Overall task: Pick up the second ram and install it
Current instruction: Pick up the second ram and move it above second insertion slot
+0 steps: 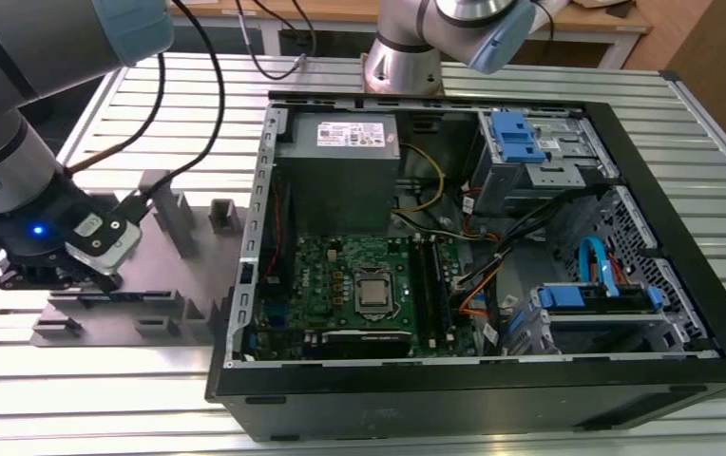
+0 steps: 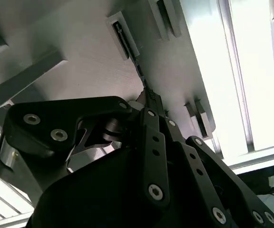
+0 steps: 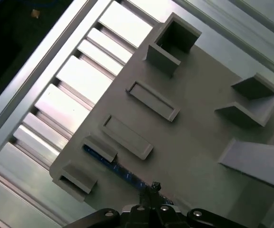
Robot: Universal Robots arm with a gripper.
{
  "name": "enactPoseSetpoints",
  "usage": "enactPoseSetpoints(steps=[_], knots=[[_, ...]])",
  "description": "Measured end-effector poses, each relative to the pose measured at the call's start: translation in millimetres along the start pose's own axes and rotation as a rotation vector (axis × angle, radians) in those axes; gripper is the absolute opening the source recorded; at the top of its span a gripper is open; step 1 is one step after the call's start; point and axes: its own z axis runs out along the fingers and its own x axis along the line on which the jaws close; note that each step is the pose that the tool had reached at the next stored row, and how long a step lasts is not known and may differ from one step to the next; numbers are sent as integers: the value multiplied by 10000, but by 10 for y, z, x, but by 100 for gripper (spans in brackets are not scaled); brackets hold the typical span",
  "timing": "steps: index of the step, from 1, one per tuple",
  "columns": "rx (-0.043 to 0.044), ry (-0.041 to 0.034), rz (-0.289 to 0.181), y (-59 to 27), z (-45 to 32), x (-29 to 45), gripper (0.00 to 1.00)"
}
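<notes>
The second ram (image 3: pixel 125 173) was seen standing on edge in the grey fixture (image 3: pixel 199 123) on the tabletop (image 1: pixel 147 90), pinched at its upper edge by the closed claw (image 3: pixel 153 189). It was judged light, stiff and fragile, best held across the flat faces.

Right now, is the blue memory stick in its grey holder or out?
In: the second ram stands on edge in the grey fixture.

"DELL" can be read on the green motherboard; a white label (image 1: pixel 356 134) on the power supply (image 1: pixel 337 169) seems printed, though nothing on it is legible
</notes>
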Motion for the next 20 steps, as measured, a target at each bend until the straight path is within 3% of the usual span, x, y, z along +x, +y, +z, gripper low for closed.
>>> enactPoseSetpoints(steps=[20], knots=[[-84,125,-3120,0,2,0,7]])
